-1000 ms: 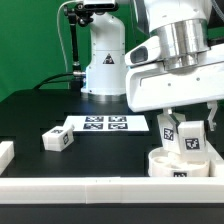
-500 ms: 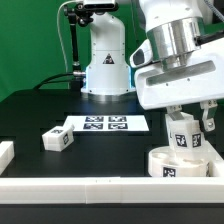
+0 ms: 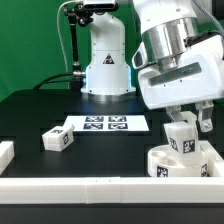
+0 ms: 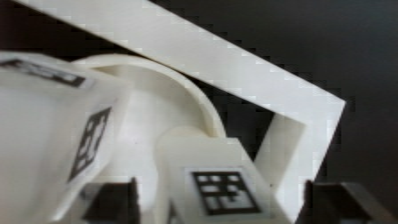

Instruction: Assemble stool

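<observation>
"So, where is the claw (image 3: 187, 128)?"

"At the exterior view's right, low over the black surface (image 3: 40, 110). It is clamped on a white leg (image 3: 181, 143), a small blocky piece with a black-and-white tag facing the camera."

"Does the wrist view show that hold too?"

"Yes. There the leg (image 4: 214, 165) fills the middle, tag forward, inside the claw (image 4: 217, 198), with dark fingertips (image 4: 331, 196) close against both of its sides."

"And the seat?"

"The seat (image 3: 178, 168), a short white ring with a tag on its wall, lies on the surface right under the held leg, near the front corner at the exterior view's right. The leg stands nearly upright, tilted a little, with its lower end down inside the ring. Whether the two touch, I cannot tell."

"Does the wrist view settle it?"

"No. It shows the curved rim of the seat (image 4: 169, 85) behind the leg, and beyond that a white rail (image 4: 249, 70) running slantwise across the black surface."

"Any other parts?"

"A second leg (image 3: 58, 140) lies on the surface well apart from the seat, toward the exterior view's left. Just behind it the marker board (image 3: 106, 124) lies flat. The rail (image 3: 90, 187) runs along the front edge, and a white block (image 3: 5, 152) sits at the far left, cut off by the frame."
</observation>
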